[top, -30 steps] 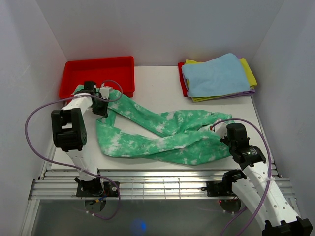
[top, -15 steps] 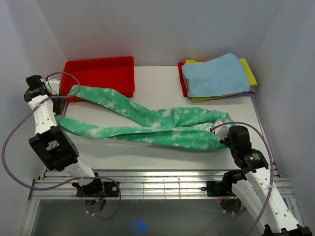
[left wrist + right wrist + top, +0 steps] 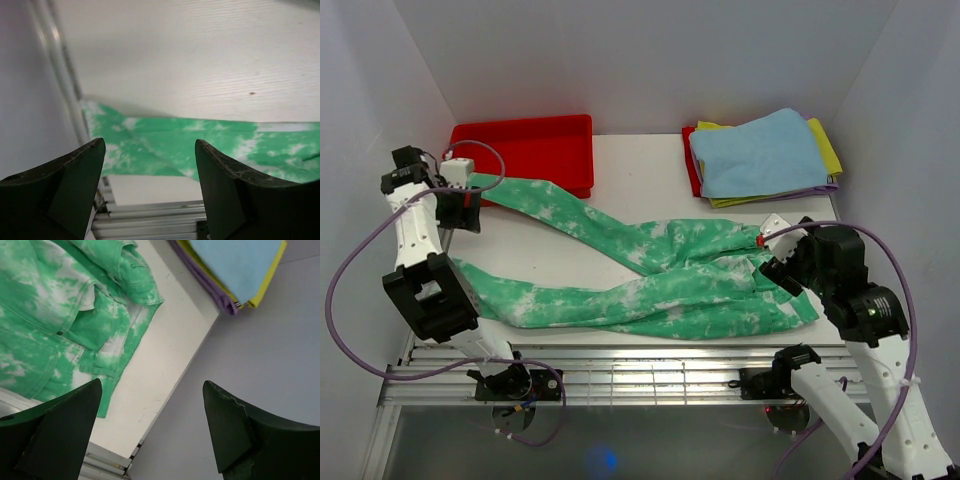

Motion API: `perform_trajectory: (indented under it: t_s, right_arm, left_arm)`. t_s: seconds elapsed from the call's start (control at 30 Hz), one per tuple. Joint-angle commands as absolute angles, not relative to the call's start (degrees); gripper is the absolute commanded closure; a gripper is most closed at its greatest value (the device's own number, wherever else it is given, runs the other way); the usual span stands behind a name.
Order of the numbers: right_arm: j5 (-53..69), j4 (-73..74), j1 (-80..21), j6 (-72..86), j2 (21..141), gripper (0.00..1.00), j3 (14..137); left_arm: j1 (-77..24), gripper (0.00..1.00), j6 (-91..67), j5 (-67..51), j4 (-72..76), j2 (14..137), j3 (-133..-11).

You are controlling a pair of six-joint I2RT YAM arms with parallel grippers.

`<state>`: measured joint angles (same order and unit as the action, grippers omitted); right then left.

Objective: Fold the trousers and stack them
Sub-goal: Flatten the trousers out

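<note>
1. The trousers [image 3: 650, 270] lie unfolded across the middle of the top view on the table [image 3: 650, 165]. The waist is at centre right. One leg reaches up-left to the front corner of the red tray [image 3: 520, 140], and the other runs toward the lower left along the table's near edge.
2. They look soft, light and limp, so they should sag and drag rather than hold a shape. They are neither fragile nor slippery. The waistband corners and the leg ends seem the best places to pinch, one end per hand, so the cloth is pulled flat.
3. The left hand [image 3: 458, 190], at upper left, sits just beside the upper leg's end. Its fingers are spread wide with nothing between them.
4. The right hand [image 3: 775, 243], at centre right over the waist, is also spread wide and empty.
5. The left wrist view shows a leg end lying flat by the table's edge rail. The right wrist view shows the waistband, a button and pocket seams at its upper left, which from above are only blotches. Only the top view shows both legs and the tray together, with the light blue cloth [image 3: 760, 150] stacked at upper right.
</note>
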<state>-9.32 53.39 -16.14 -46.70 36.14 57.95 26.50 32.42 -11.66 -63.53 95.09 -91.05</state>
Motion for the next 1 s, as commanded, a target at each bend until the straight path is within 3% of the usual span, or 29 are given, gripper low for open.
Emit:
perform_trajectory:
  t_s: [0.0, 0.23, 0.57, 0.97]
  right_arm:
    - [-7.55, 52.83, -16.08, -40.53, 44.44, 0.14, 56.79]
    - [-3.44, 48.08, -12.14, -32.00, 61.42, 0.26, 56.51]
    - [9.40, 44.22, 3.68, -31.02, 74.35, 0.30, 56.25]
    - [21.62, 35.43, 7.12, -22.78, 86.12, 0.39, 60.56]
  left_arm:
    - [19.35, 0.17, 32.26, -22.58, -66.71, 91.59, -86.95]
    - [8.88, 0.18, 26.46, -28.56, -61.88, 87.54, -79.46]
    - [1.41, 0.19, 25.49, -29.70, -55.38, 84.11, -68.56]
    - [-8.78, 0.18, 23.29, -30.32, -42.90, 87.01, -71.46]
